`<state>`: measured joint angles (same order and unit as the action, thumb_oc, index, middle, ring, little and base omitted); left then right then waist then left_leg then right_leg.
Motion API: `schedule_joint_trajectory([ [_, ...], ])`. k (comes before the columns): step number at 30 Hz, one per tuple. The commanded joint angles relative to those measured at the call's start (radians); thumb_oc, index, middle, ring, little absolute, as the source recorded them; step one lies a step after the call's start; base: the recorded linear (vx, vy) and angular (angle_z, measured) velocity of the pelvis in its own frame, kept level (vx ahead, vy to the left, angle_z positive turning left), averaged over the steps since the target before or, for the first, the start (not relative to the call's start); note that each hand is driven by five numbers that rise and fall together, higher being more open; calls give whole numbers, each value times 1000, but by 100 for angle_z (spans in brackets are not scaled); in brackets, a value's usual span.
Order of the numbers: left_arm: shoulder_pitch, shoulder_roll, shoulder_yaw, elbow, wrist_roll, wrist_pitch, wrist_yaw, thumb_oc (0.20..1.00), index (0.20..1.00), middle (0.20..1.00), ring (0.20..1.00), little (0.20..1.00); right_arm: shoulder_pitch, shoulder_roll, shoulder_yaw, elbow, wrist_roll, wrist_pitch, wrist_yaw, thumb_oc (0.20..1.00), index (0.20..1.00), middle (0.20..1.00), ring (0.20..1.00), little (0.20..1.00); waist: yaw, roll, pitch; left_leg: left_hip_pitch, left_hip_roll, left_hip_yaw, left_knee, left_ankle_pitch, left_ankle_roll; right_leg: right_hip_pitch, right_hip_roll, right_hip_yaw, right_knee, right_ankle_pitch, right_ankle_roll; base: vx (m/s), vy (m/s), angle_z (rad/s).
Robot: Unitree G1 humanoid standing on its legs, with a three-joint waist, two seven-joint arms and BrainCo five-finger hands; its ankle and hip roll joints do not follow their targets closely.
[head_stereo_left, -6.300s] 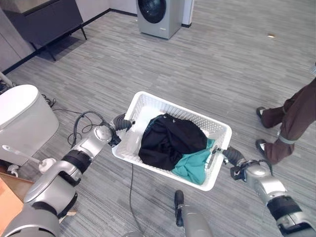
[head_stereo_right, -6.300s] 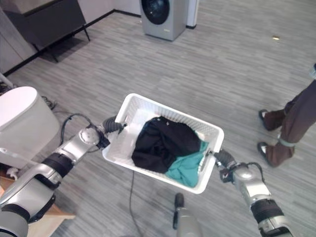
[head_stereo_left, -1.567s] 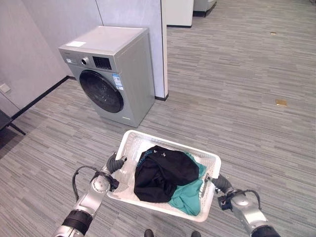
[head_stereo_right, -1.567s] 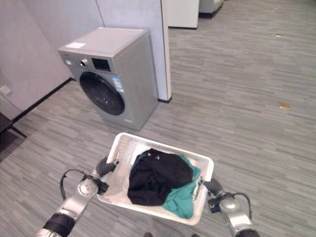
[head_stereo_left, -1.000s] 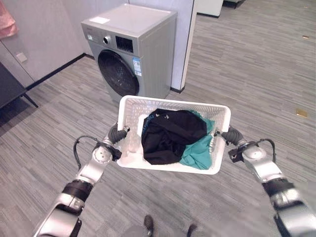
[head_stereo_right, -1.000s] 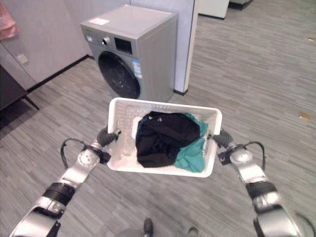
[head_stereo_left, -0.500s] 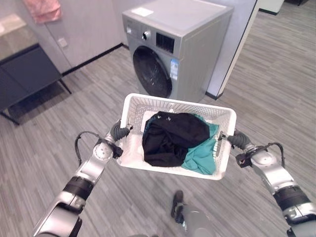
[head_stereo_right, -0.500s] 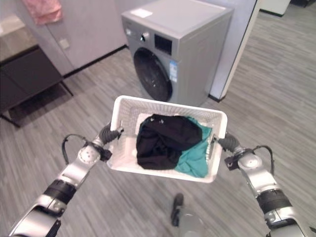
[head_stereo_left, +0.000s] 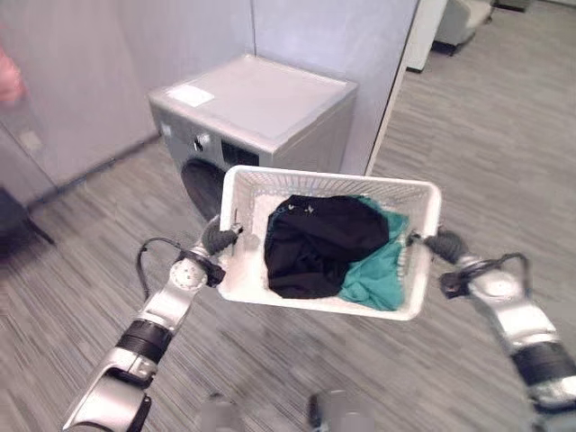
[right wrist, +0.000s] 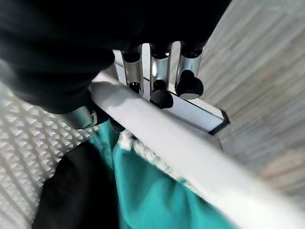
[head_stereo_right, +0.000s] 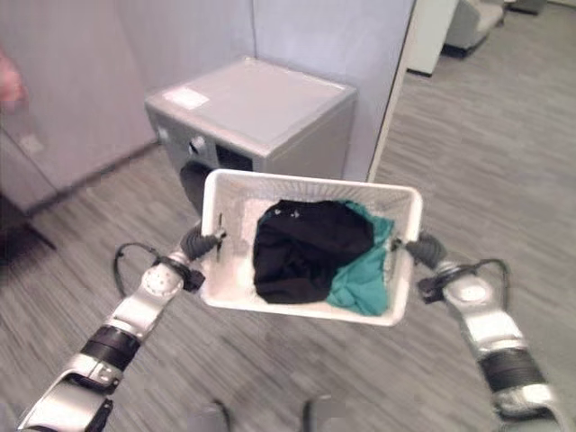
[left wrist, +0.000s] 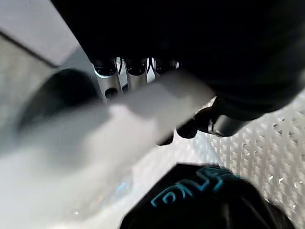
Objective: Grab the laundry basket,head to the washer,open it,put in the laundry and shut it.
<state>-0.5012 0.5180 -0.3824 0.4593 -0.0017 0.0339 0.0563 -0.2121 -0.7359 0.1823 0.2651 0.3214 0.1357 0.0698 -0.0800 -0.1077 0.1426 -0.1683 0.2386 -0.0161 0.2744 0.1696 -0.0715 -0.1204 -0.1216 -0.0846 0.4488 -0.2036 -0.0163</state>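
Note:
A white mesh laundry basket point(head_stereo_left: 331, 178) is held off the floor between both hands. Inside lie a black garment point(head_stereo_left: 324, 236) and a teal one point(head_stereo_left: 380, 268). My left hand point(head_stereo_left: 219, 238) is shut on the basket's left rim; in the left wrist view its fingers point(left wrist: 128, 71) curl over the rim point(left wrist: 157, 107), with the thumb underneath. My right hand point(head_stereo_left: 443, 245) is shut on the right rim; the right wrist view shows its fingers point(right wrist: 159, 86) hooked over the white edge point(right wrist: 157, 138), with teal cloth point(right wrist: 152, 191) below. The grey front-loading washer point(head_stereo_left: 261, 101) stands just behind the basket, its round door point(head_stereo_left: 200, 184) shut and partly hidden.
A pale wall and a partition post point(head_stereo_left: 394, 90) rise behind the washer. Grey plank floor point(head_stereo_left: 504, 153) opens to the right, with a light chair point(head_stereo_left: 468, 16) far back. A dark cabinet point(head_stereo_left: 11, 225) sits at the left edge below a pink cloth point(head_stereo_left: 7, 79).
The whole view has shifted as I walk: the washer now stands behind the basket and to its left. Both hands keep their hold on the basket rims, and the laundry lies as before.

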Motion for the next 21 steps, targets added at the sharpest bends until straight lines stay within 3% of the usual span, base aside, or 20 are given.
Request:
schedule_joint_trajectory([
  [1,-16,203,198,28,-54,7,114,200,200,200,200,200,-105,-187,-174,128,30,-45,-84,200,200,200,200,200,68,26,-22,84,127,-115,-237,-9,-69,201,101,1,-316,17,36,183,200,-56],
  [2,-14,213,202,26,-62,1,121,200,200,200,200,200,-129,-188,-156,132,37,-50,-83,200,200,200,200,200,77,33,-23,85,122,-148,-256,-3,-77,204,104,24,-296,0,38,339,396,-75],
  [3,-8,242,218,12,-66,-8,134,200,200,200,200,200,-190,-182,-113,138,49,-57,-85,200,200,200,200,200,101,43,-23,73,86,-230,-215,-32,-82,204,101,77,-261,-24,44,293,395,-108],
  [4,-2,246,227,7,-70,-13,136,200,200,200,200,200,-203,-176,-108,138,51,-59,-86,200,200,200,200,200,103,54,-28,84,69,-239,-200,-66,-86,201,92,84,-252,-29,56,266,434,-124],
  [6,16,241,244,-4,-61,-17,135,200,200,200,200,200,-196,-167,-112,125,39,-52,-80,200,200,200,200,200,95,70,-41,97,48,-183,-168,-124,-94,202,48,82,-241,-23,81,177,400,-116],
  [8,23,241,243,-3,-55,-26,142,200,200,200,200,200,-182,-152,-126,105,25,-47,-74,200,200,200,200,200,94,82,-54,120,4,-138,-152,-181,-83,202,-16,101,-249,20,125,127,356,-48],
  [9,23,241,243,-2,-55,-27,142,200,200,200,200,200,-180,-151,-127,104,25,-46,-74,200,200,200,200,200,100,78,-54,122,1,-131,-148,-185,-80,202,-20,108,-251,21,129,50,266,-10],
  [11,19,255,235,16,-58,-33,147,200,200,200,200,200,-186,-133,-118,107,16,-41,-71,200,200,200,200,200,104,84,-59,147,-49,-97,-151,-216,-62,191,-70,131,-270,62,160,10,362,-42],
  [12,18,276,240,32,-60,-33,162,200,200,200,200,200,-233,-113,-82,120,-1,-39,-67,200,200,200,200,200,116,92,-52,178,-70,-42,-171,-237,-36,132,-105,119,-248,128,185,-74,366,-93],
  [13,22,293,251,32,-62,-34,166,200,200,200,200,200,-259,-104,-68,128,3,-41,-69,200,200,200,200,200,130,96,-46,190,-70,-7,-178,-246,-29,99,-114,81,-234,144,186,-146,321,-133],
  [14,31,316,268,32,-65,-37,172,200,200,200,200,200,-296,-90,-49,139,11,-50,-72,200,200,200,200,200,153,106,-33,208,-64,47,-181,-259,-24,66,-130,-27,-196,147,180,-177,217,-138],
  [15,40,332,288,24,-67,-37,176,200,200,200,200,200,-318,-80,-40,149,13,-53,-72,200,200,200,200,200,164,114,-30,208,-66,72,-187,-253,-15,53,-131,-106,-171,141,170,-172,191,-154],
  [16,59,340,306,8,-65,-35,171,200,200,200,200,200,-334,-70,-20,162,15,-50,-68,200,200,200,200,200,152,112,-22,212,-73,77,-185,-254,-3,52,-90,-119,-127,110,160,-151,146,-145],
  [17,86,346,322,-8,-65,-33,166,200,200,200,200,200,-352,-67,2,177,21,-56,-75,200,200,200,200,200,146,104,-16,203,-85,73,-174,-248,10,52,-20,-84,-113,87,146,-86,67,-107],
  [19,107,357,345,-10,-73,-35,169,200,200,200,200,200,-381,-65,25,190,28,-61,-79,200,200,200,200,200,157,94,-12,206,-90,77,-164,-248,5,69,-8,-87,-152,82,135,-42,-48,-39],
  [20,108,385,383,-12,-83,-29,160,200,200,200,200,200,-395,-68,41,178,48,-54,-75,200,200,200,200,200,171,63,-8,167,-87,59,-88,-258,9,103,42,-61,-202,20,74,-13,-203,-16],
  [21,112,383,384,-16,-80,-33,157,200,200,200,200,200,-382,-78,32,171,66,-58,-70,200,200,200,200,200,169,47,1,124,-75,49,0,-237,3,101,63,-27,-207,23,59,-30,-254,-30],
])
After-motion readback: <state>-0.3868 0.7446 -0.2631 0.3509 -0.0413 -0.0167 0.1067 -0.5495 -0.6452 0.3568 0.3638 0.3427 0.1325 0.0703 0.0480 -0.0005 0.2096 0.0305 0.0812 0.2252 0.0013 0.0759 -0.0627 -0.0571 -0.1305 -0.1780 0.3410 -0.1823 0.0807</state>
